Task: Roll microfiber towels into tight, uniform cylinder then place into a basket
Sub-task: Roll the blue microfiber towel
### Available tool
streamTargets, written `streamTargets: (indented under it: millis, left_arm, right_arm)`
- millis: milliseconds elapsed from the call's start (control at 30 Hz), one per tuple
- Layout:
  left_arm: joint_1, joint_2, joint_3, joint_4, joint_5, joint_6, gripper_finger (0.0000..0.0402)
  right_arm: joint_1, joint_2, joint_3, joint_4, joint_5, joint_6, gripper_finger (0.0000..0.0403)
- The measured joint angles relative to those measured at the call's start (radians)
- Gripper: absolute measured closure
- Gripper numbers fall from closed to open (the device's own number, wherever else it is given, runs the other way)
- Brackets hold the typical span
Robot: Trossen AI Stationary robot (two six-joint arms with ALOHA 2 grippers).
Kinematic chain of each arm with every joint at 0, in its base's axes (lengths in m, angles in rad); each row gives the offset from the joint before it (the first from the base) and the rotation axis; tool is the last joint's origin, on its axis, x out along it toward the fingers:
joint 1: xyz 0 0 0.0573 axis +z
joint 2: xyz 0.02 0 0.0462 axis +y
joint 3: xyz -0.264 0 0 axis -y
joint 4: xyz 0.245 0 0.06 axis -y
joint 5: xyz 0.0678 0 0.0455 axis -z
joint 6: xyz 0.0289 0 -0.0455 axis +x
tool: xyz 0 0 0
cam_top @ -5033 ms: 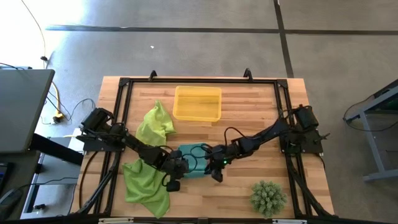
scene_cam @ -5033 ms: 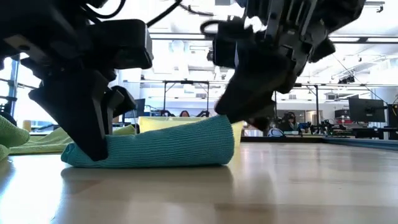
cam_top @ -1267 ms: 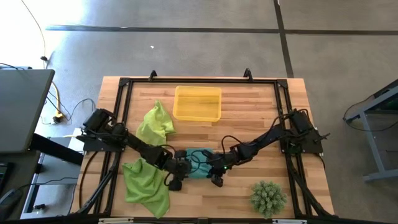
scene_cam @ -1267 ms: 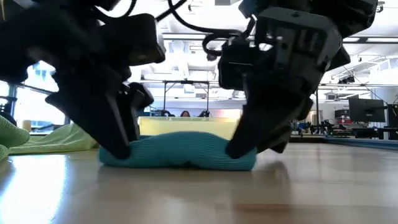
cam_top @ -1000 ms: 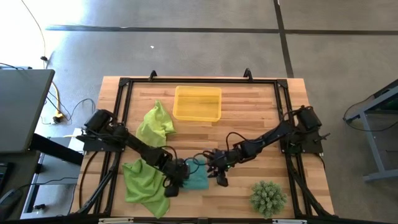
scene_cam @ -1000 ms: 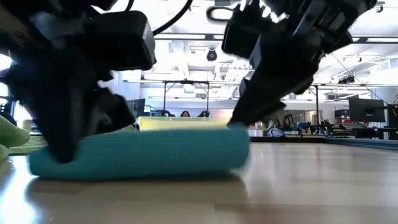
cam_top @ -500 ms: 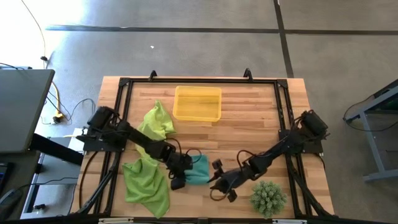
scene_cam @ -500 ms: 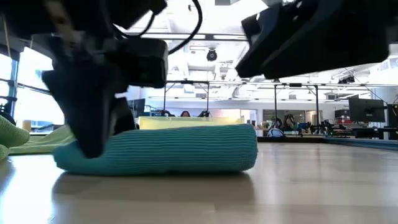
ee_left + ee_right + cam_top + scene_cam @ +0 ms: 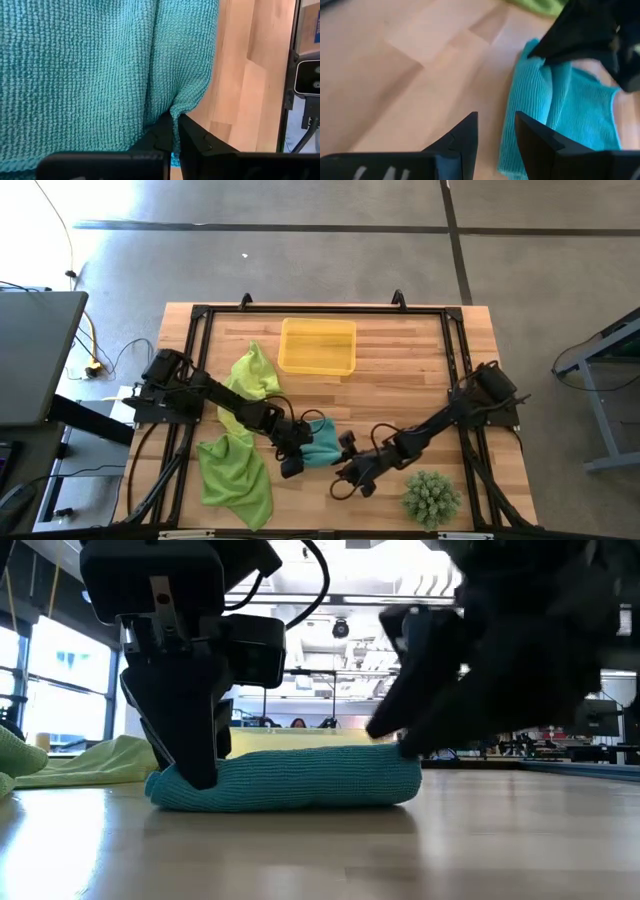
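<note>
Two grippers flank the teal towel [image 9: 321,446], which lies near the table's front edge. Left gripper [image 9: 175,131], newly closed, pinches an edge fold of its ribbed, knitted cloth. Right gripper [image 9: 495,131], jaws partly apart and empty, has released the roll's other end and backed off just beside it. The roll [image 9: 290,780], soft and somewhat flattened, appears loose, so tightening likely remains. To the left lie two crumpled lime-green towels [image 9: 250,380], unrolled. Farthest, the translucent yellow basket [image 9: 317,346] stands empty; a spiky plant [image 9: 431,496] sits front right.
</note>
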Motion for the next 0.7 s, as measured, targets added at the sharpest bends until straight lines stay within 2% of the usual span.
streamTargets:
  millis: [167,433,600,700]
  left_arm:
    - [0.000,0.000,0.000,0.000,-0.001,0.000,0.0398]
    - [0.000,0.000,0.000,0.005,-0.008,0.007,0.0393]
    - [0.001,0.000,0.000,0.008,-0.014,0.007,0.0393]
    - [0.001,0.000,0.000,0.008,-0.014,0.008,0.0393]
  right_arm:
    - [-0.012,0.006,0.000,-0.006,0.071,0.000,0.0281]
    - [-0.059,0.006,0.000,-0.075,0.072,0.004,0.0281]
    - [-0.094,0.006,0.001,-0.099,0.058,0.004,0.0281]
    - [-0.117,0.006,0.001,-0.109,-0.009,0.032,0.0281]
